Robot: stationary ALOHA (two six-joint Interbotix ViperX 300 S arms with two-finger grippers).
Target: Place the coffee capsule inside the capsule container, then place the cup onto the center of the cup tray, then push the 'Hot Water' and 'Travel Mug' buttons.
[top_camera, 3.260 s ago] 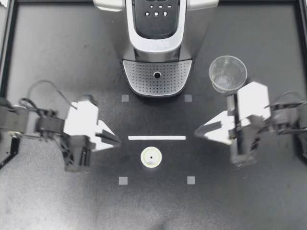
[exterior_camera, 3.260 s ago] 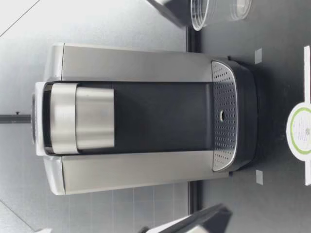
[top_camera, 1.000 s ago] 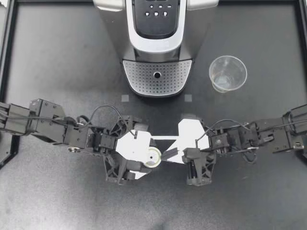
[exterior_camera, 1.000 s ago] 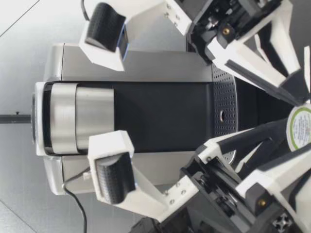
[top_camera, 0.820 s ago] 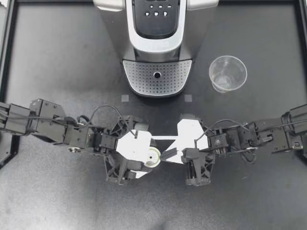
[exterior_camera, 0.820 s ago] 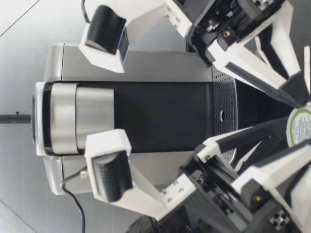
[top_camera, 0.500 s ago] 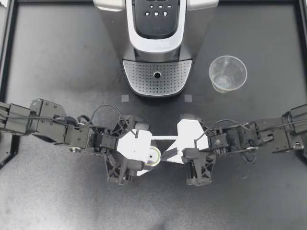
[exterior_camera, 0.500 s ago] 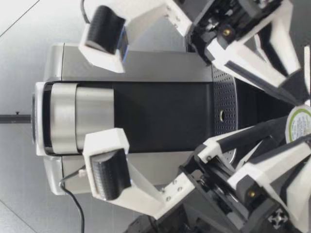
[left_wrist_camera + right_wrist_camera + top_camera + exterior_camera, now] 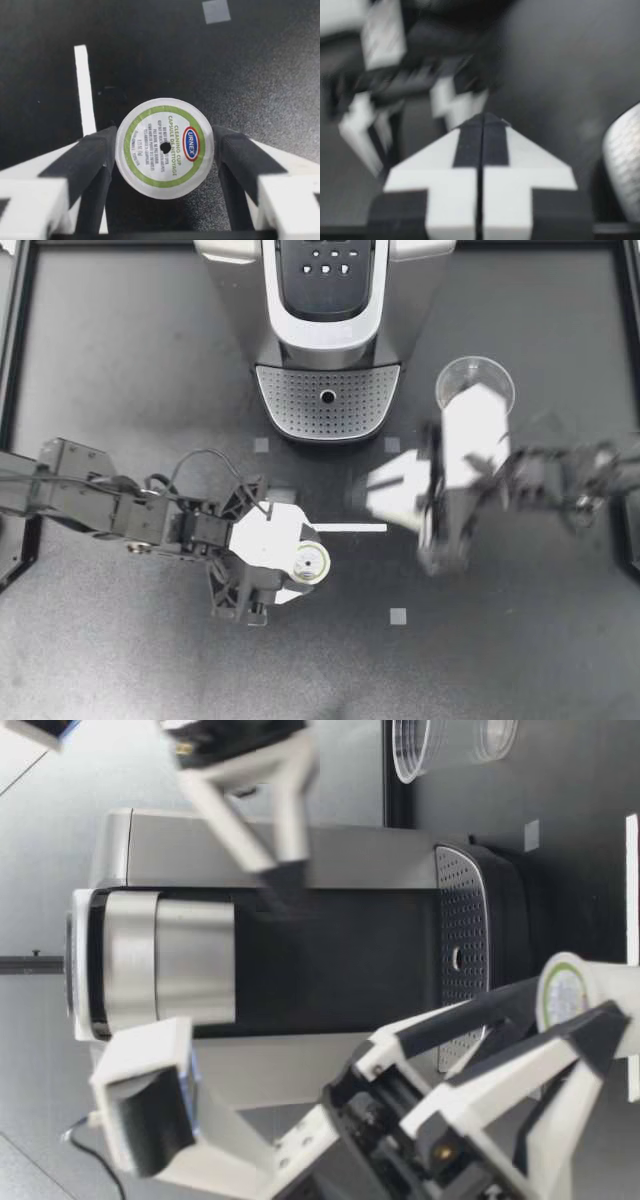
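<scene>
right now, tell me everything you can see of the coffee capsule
The coffee capsule is a small round pod: white lid with a green ring, print and a centre pinhole, white side wall. My left gripper is shut on it, one dark finger pressing each side, near the white tape line.

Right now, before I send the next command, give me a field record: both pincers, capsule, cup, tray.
Left pincer: shut on the capsule
Right pincer: shut, holding nothing, blurred
Capsule position: in front of the coffee machine, not inside it
Cup: upright on the table, beside the machine
Cup tray: no cup on it
</scene>
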